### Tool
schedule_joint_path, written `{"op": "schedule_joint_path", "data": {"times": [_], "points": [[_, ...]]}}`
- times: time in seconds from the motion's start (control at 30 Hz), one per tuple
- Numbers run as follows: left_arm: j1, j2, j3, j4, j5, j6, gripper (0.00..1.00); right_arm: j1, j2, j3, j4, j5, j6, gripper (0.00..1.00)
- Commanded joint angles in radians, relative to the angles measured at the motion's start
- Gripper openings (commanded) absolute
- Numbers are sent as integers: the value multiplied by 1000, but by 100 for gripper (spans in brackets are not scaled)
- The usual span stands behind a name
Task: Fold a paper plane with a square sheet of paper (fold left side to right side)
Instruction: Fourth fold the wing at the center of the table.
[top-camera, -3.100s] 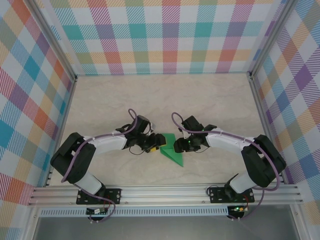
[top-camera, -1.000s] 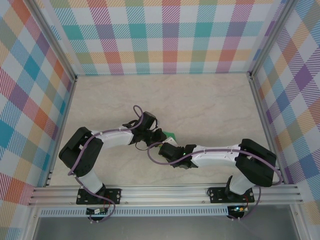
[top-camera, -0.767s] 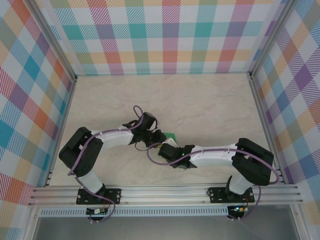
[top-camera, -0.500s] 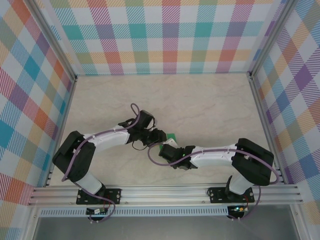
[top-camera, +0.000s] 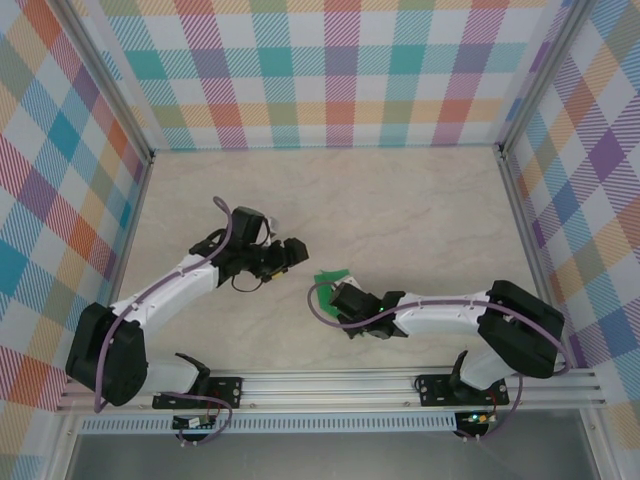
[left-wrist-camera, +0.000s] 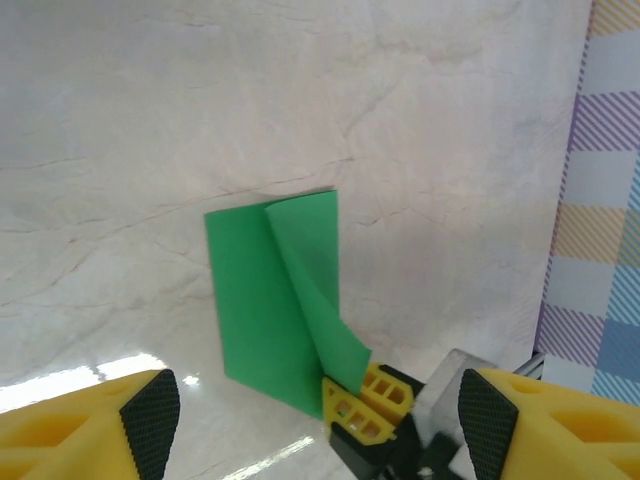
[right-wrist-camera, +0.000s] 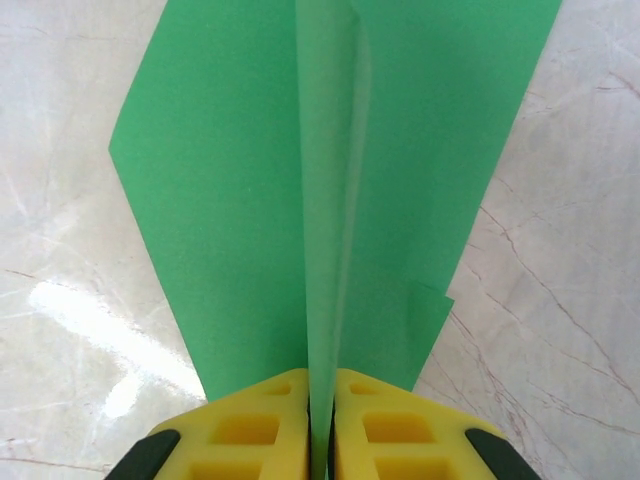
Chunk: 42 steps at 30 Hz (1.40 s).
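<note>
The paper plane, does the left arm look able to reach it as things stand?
Probably yes. The left fingers stand open near the paper plane, with bare table between them. The right fingers pinch only its centre fold at one end, leaving the rest free.

a pale, marble-veined worktop (top-camera: 400, 200) is recorded, with light reflected in patches. one folded piece of green paper (top-camera: 330, 277) is found lying on it, about midway between the left and right edges, nearer the near edge; one flap is raised off the surface.
</note>
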Motion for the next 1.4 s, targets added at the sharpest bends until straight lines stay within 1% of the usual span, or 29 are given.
{"op": "schedule_joint_path", "data": {"times": [0.0,0.13,0.2,0.4,0.63,0.9,1.13,1.37], "points": [[7,5,-56,16,55,-1,74,-30,-18,-26,71,-128,10,12],[-6,28,-98,51,86,-19,70,-79,-11,-50,123,-241,29,11],[-23,50,-108,106,100,-26,67,-107,-6,-63,144,-292,39,11],[-98,157,-99,196,119,-70,58,-146,-5,-94,175,-353,66,11],[-173,308,-13,233,119,-94,49,-196,-25,-143,254,-447,97,11],[-210,402,54,265,117,-112,48,-252,-21,-175,308,-524,117,10],[-221,465,83,265,113,-116,43,-270,-10,-176,310,-538,119,10],[-222,495,86,242,90,-110,43,-278,11,-169,316,-556,128,11]]}}
